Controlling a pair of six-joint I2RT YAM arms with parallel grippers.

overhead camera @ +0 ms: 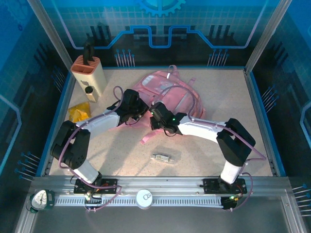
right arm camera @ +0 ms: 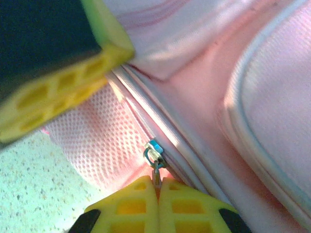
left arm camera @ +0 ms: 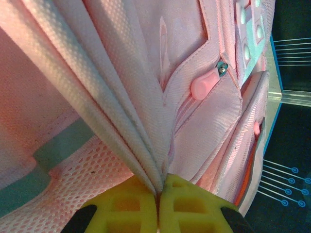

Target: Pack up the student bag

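Observation:
The pink student bag (overhead camera: 171, 87) lies at the back middle of the table. My left gripper (overhead camera: 138, 114) reaches its near left edge, and in the left wrist view it (left arm camera: 159, 188) is shut on a fold of the bag's pink fabric (left arm camera: 121, 111). A pink zip tab (left arm camera: 204, 85) shows on a pocket above. My right gripper (overhead camera: 154, 118) sits just to the right of the left one. In the right wrist view it (right arm camera: 158, 183) is shut on the metal zip pull (right arm camera: 154, 154) of the bag's zip line. A yellow finger (right arm camera: 58, 94) of the left gripper is at upper left.
A beige box-shaped holder with an orange-pink top (overhead camera: 89, 75) stands at the back left, with a small yellow packet (overhead camera: 79, 112) in front of it. A small clear packet (overhead camera: 164, 157) lies on the table between the arms. A pink strap (overhead camera: 148, 138) trails toward the front.

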